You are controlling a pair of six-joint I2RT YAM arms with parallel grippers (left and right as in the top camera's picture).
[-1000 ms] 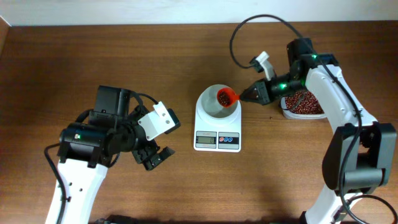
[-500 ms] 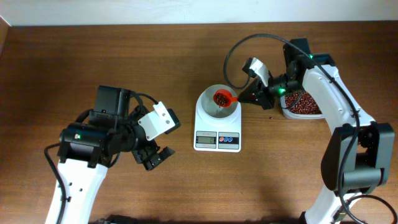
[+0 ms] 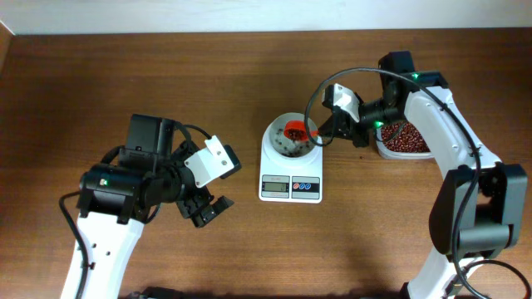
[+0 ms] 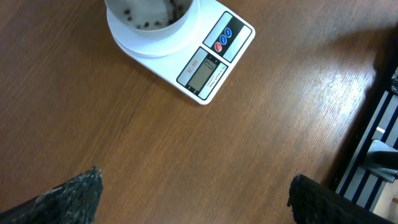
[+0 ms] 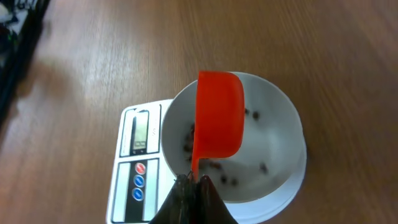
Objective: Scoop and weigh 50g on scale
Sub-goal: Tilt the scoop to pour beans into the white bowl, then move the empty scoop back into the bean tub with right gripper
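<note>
Beans point(image 5: 262, 167) in bowl point(image 5: 280, 124) on scale point(image 3: 290, 188), right claw point(image 5: 194, 180) clenched on tipped red scoop point(image 5: 219, 115) above, bean tub point(image 3: 397, 154) at three o'clock, left claw point(image 3: 209, 210) released

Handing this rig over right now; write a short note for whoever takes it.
Left gripper: open, empty, over bare table left of the scale.
Right gripper: shut on the orange scoop handle, scoop tipped over the white bowl on the scale.
Bean tub: right of the scale.
Done: a few beans lie in the bowl.
Left: more scoops until 50 g; display unreadable.
</note>
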